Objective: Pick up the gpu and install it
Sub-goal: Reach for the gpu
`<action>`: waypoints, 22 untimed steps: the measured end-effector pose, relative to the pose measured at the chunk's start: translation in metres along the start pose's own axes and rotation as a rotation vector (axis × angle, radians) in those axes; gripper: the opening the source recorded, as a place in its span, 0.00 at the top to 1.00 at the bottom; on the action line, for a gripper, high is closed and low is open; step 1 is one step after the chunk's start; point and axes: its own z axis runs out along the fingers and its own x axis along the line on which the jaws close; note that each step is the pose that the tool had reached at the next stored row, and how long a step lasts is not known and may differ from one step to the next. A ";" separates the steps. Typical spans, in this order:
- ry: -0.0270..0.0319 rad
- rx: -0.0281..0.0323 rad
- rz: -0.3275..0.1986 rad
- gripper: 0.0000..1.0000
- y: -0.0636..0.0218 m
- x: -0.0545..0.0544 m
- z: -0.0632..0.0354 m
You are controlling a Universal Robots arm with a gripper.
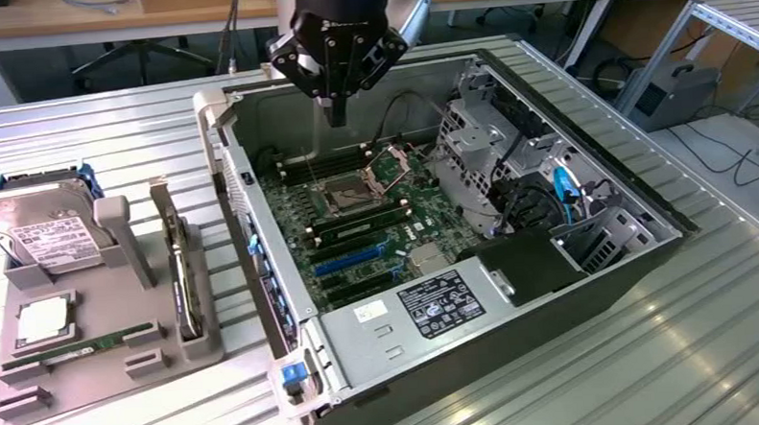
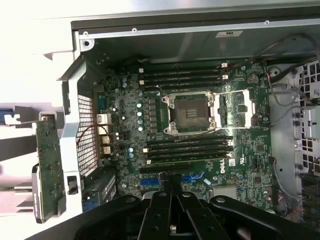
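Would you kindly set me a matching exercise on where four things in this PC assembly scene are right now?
Things:
1 gpu
2 hard drive
3 end effector
4 processor socket

Places or states:
A on the motherboard
B standing on edge in the grey holder
C shut, above the open case
D leaning, white label showing

Pairs: 1-B; 2-D; 3-C; 4-A

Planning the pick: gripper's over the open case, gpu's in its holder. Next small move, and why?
Probably shift the gripper toward the exterior view's left: it hangs shut and empty above the motherboard, while the gpu stands edge-on in the grey holder outside the case.
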 end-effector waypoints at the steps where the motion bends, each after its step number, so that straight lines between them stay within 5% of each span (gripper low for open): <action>1: 0.0000 0.0001 0.000 0.89 0.0000 0.000 0.0000; 22: -0.0001 0.0018 0.000 0.89 -0.0007 0.009 -0.0003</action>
